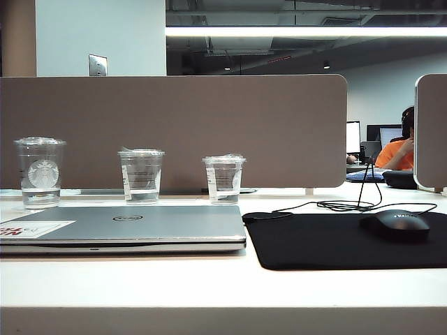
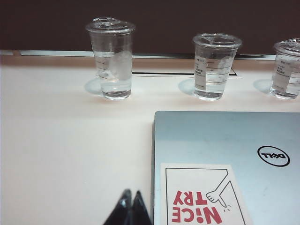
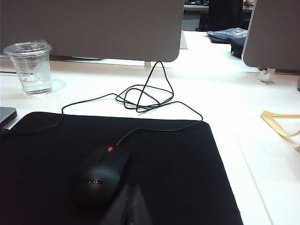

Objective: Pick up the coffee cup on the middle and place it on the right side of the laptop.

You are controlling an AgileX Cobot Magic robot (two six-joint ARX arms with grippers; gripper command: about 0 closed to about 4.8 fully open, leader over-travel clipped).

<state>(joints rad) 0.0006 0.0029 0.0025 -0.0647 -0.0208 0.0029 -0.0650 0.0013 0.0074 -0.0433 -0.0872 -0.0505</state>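
Observation:
The coffee cup [image 1: 141, 176] is a clear lidded cup with printed lines and a little water. It stands upright as the middle one of three cups behind the closed silver laptop [image 1: 126, 225]. In the left wrist view the coffee cup [image 2: 215, 65] stands beyond the laptop [image 2: 225, 140], which bears a "NICE TRY" sticker. My left gripper [image 2: 131, 193] is shut and empty, low beside the laptop's edge and far from the cups. My right gripper [image 3: 131, 187] is shut and empty, held up short of the black mouse pad and the mouse [image 3: 98, 176]. Neither gripper shows in the exterior view.
A logo cup [image 1: 40, 172] stands left of the coffee cup and a smaller cup [image 1: 224, 179] right of it. Right of the laptop lies a black mouse pad [image 1: 328, 244] with a mouse [image 1: 398, 225] and looped cable [image 3: 145, 96]. A grey partition [image 1: 174, 129] runs behind the cups.

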